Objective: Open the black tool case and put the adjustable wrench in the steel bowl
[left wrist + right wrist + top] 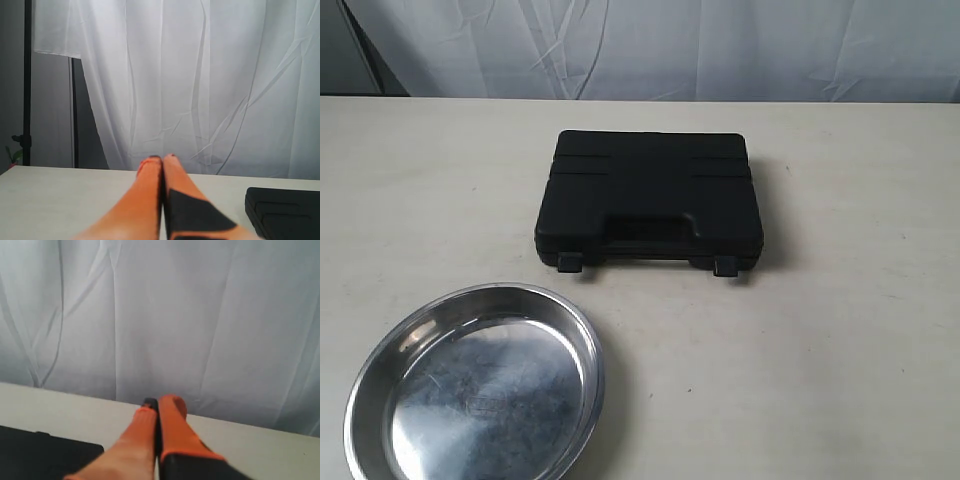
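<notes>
The pale desk fills most of the exterior view, and a creased white curtain hangs along its far edge. In the left wrist view a dark stand pole rises beside that curtain.

The steel bowl sits at the near left corner of the desk. It is wide, shallow and shiny, and the picture cuts off part of its rim. Nothing lies in it.

The black tool case lies flat around the middle of the desk, closer to the far edge than to the near one and well apart from the bowl. Its lid is down, so whatever is inside is hidden from us. The built-in handle faces the near edge.

The left gripper hangs above the desk with its orange fingers pressed together on nothing. A corner of the case shows just beside it. The right gripper is the same, fingers together and empty, with the case's dark top nearby.

Two small latches – one toward the left edge, the other toward the right – jut from the case's handle side. We cannot tell whether they are fastened.
</notes>
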Available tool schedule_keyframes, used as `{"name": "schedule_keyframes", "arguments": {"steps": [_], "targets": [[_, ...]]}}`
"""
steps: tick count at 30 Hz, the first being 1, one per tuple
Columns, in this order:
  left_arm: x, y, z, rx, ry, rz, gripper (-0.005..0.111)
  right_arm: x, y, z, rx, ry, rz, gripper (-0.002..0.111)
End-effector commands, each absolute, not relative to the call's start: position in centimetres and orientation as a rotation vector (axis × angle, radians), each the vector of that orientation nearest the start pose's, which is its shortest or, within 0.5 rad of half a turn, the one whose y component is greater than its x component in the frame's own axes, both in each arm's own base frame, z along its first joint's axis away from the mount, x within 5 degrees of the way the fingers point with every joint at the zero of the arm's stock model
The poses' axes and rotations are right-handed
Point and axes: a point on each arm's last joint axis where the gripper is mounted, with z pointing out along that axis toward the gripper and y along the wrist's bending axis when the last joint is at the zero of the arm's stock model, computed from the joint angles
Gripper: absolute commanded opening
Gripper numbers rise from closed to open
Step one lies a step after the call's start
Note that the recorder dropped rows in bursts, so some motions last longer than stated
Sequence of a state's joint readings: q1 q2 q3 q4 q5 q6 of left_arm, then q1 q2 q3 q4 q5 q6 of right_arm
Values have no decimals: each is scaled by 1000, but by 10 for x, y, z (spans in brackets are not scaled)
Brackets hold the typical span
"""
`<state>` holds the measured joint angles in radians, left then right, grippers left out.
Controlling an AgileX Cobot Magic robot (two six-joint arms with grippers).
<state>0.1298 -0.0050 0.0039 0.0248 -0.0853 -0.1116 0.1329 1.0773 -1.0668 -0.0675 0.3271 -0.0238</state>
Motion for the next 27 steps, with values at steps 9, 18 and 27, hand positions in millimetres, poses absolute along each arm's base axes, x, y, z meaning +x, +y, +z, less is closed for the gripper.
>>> {"name": "schedule_keyframes", "arguments": {"steps": [9, 18, 27], "targets": [[55, 7, 221, -144, 1386, 34, 0, 371, 42, 329, -504, 2614, -142, -1], [55, 7, 221, -144, 1386, 34, 0, 389, 85, 248, -1052, 2691, 500, 9], [55, 7, 221, -144, 1386, 34, 0, 371, 184, 247, -1706, 2134, 378, 54]]}}
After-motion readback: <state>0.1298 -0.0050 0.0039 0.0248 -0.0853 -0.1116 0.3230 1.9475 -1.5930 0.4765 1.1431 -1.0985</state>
